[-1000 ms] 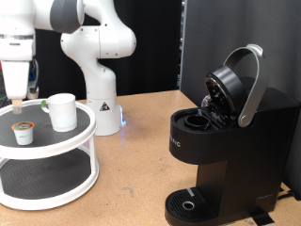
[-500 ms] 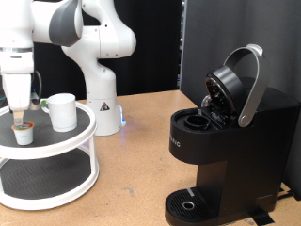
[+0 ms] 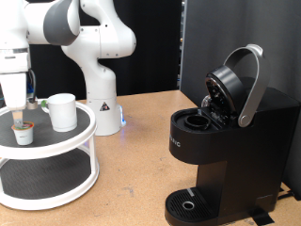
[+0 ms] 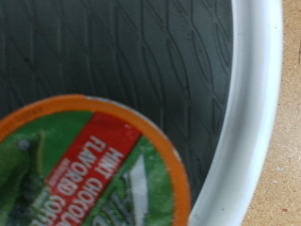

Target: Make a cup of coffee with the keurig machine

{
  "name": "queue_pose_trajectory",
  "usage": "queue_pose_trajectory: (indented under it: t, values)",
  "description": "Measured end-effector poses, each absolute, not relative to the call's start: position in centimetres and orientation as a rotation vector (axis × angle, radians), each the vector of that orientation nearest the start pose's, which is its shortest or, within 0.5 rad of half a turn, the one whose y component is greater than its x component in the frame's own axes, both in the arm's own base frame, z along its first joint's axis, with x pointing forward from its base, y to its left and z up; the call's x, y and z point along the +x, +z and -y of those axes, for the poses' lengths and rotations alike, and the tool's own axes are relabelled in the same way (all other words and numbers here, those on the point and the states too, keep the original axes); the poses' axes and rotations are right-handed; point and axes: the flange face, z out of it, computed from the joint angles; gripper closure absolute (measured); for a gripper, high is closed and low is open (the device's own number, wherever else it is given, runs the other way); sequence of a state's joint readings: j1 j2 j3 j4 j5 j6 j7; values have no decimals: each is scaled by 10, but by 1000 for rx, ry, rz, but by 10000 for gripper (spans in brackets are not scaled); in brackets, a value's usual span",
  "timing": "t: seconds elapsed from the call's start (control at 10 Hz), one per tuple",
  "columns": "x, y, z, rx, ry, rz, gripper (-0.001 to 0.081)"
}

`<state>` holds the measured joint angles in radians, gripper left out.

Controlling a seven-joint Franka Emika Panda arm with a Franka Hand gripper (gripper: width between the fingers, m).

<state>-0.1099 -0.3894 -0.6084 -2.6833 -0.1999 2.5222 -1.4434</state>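
Note:
The coffee pod (image 3: 23, 133), with a green and orange lid, stands on the top tier of a white round stand (image 3: 56, 151) at the exterior view's left. My gripper (image 3: 20, 115) hangs just above the pod, open, with nothing between its fingers. The wrist view shows the pod's lid (image 4: 85, 179) very close, on the stand's black mat beside the white rim (image 4: 246, 113); no fingers show there. The white cup (image 3: 63, 111) stands on the same tier, just right of the pod. The black keurig machine (image 3: 221, 151) stands at the right with its lid (image 3: 230, 85) raised and its pod chamber (image 3: 198, 120) open.
The stand has a lower tier with a black mat (image 3: 42, 174). The arm's white base (image 3: 103, 104) stands behind the stand. A black panel (image 3: 235, 38) backs the machine. The brown tabletop (image 3: 132, 169) lies between the stand and the machine.
My gripper has come down a little towards the pod. The cup, the pod and the machine have not moved.

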Motion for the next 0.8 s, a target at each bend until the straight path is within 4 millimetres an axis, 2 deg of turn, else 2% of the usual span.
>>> queue_pose_trajectory:
  t: [0.8]
  values:
    - [308, 330, 245, -2880, -247, 1432, 1]
